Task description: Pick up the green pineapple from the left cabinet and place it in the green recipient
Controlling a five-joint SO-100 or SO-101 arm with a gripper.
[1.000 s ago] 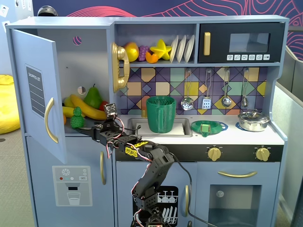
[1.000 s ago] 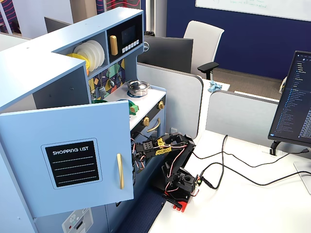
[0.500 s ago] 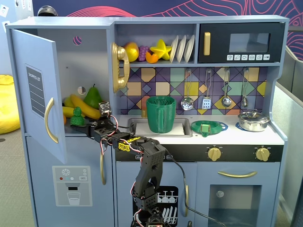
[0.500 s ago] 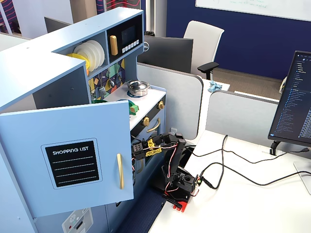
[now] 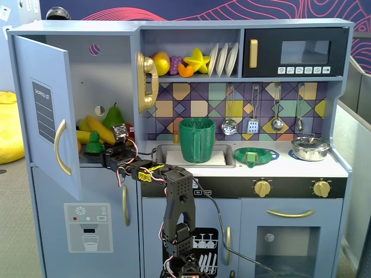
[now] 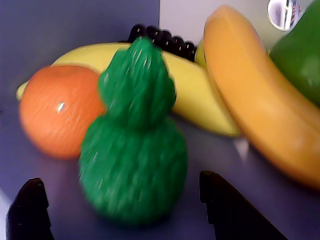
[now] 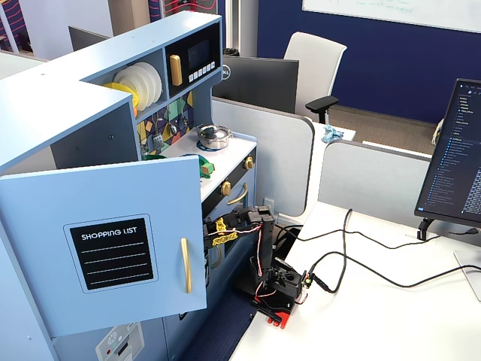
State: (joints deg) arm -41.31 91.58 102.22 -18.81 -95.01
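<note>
The green pineapple (image 6: 134, 150) stands upright on the shelf of the left cabinet (image 5: 110, 75), whose door (image 5: 43, 110) is swung open. It also shows in a fixed view (image 5: 94, 142), at the shelf's front. My gripper (image 6: 120, 181) is open, with one black fingertip on either side of the pineapple's base, apart from it. In a fixed view the gripper (image 5: 100, 154) reaches into the cabinet from the right. The green recipient (image 5: 196, 141), a ribbed cup, stands in the sink at the counter's left end. In a fixed view from the side, the open door (image 7: 105, 248) hides the pineapple.
An orange (image 6: 57, 110) sits just left behind the pineapple, with a yellow banana (image 6: 197, 95), an orange-yellow banana (image 6: 255, 110), black grapes (image 6: 165, 39) and a green pear (image 6: 300, 55) behind. A flat green strainer (image 5: 255, 155) and a pot (image 5: 310, 148) stand on the counter.
</note>
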